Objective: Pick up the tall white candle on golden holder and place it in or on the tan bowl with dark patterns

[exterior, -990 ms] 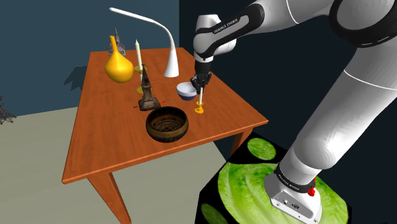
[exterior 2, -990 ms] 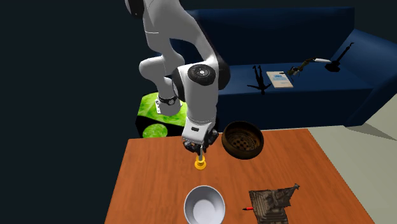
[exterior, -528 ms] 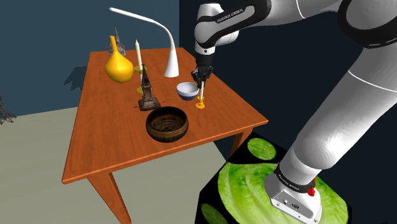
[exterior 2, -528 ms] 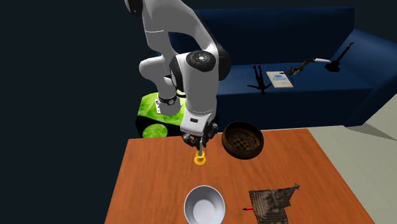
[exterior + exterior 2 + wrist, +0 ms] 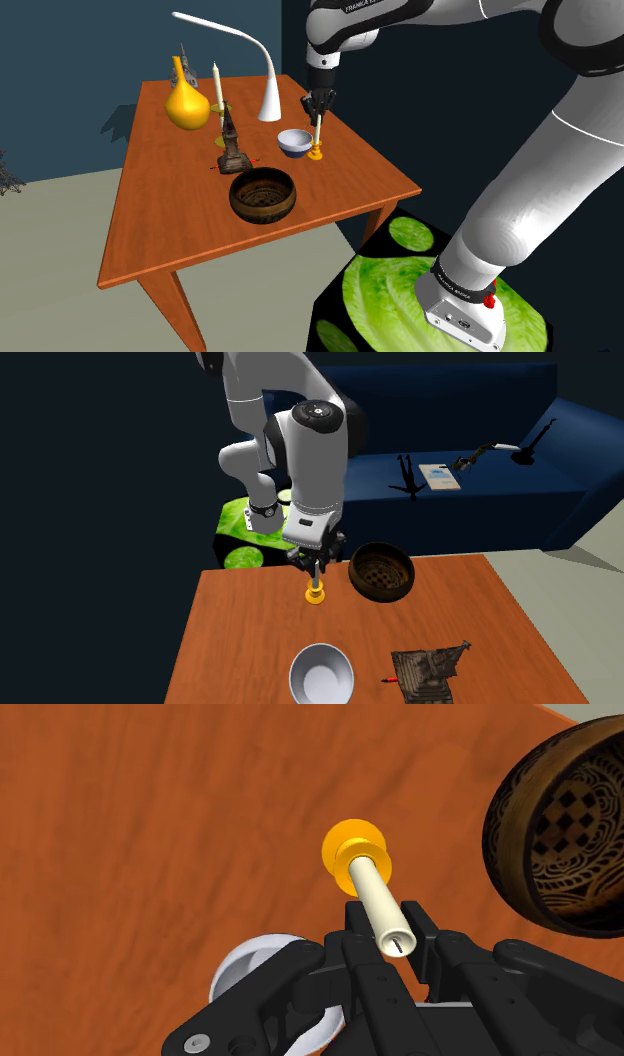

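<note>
Shoulder view: tabletop (image 5: pixel 170 220) carries dark-patterned tan bowl (image 5: pixel 263 194). End effector (image 5: pixel 318 105) clamped on candle (image 5: pixel 317 135) near wick end. Golden holder (image 5: pixel 315 155) seems just clear of tabletop, beside small white bowl (image 5: pixel 294 143). Judgement: raise until holder tops tan bowl's rim, travel slowly, keep candle upright. High grip invites swinging. Centre over bowl before release.
</note>
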### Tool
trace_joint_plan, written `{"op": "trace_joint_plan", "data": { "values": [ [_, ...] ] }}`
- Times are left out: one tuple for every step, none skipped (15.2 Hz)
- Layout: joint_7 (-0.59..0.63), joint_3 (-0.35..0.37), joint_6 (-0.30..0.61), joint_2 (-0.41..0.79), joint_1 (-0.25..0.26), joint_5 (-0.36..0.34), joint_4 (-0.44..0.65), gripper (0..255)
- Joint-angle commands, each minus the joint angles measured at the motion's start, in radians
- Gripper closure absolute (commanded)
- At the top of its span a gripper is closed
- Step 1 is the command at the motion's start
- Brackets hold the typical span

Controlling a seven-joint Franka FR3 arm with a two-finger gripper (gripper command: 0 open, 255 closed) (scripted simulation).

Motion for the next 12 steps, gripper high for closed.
{"op": "trace_joint_plan", "data": {
  "values": [
    [-0.001, -0.001, -0.025, -0.007, 0.000, 0.000, 0.017, 255],
    [-0.001, -0.001, -0.038, -0.009, 0.000, 0.000, 0.028, 255],
    [-0.001, -0.001, -0.051, -0.011, 0.000, 0.000, 0.040, 255],
    [0.000, -0.001, -0.064, -0.013, 0.000, 0.000, 0.051, 255],
    [0.000, -0.001, -0.078, -0.015, 0.000, 0.000, 0.063, 255],
    [0.000, -0.001, -0.091, -0.016, 0.000, 0.000, 0.075, 255],
    [0.000, -0.001, -0.104, -0.017, 0.000, 0.000, 0.087, 255],
    [0.000, -0.001, -0.118, -0.018, 0.000, 0.000, 0.099, 255],
    [0.000, -0.001, -0.131, -0.019, 0.000, 0.000, 0.112, 255],
    [0.000, -0.001, -0.145, -0.020, 0.000, 0.000, 0.124, 255],
    [0.000, -0.001, -0.158, -0.020, 0.000, 0.000, 0.137, 255],
    [0.000, -0.001, -0.171, -0.020, 0.000, 0.000, 0.151, 255]
  ]
}}
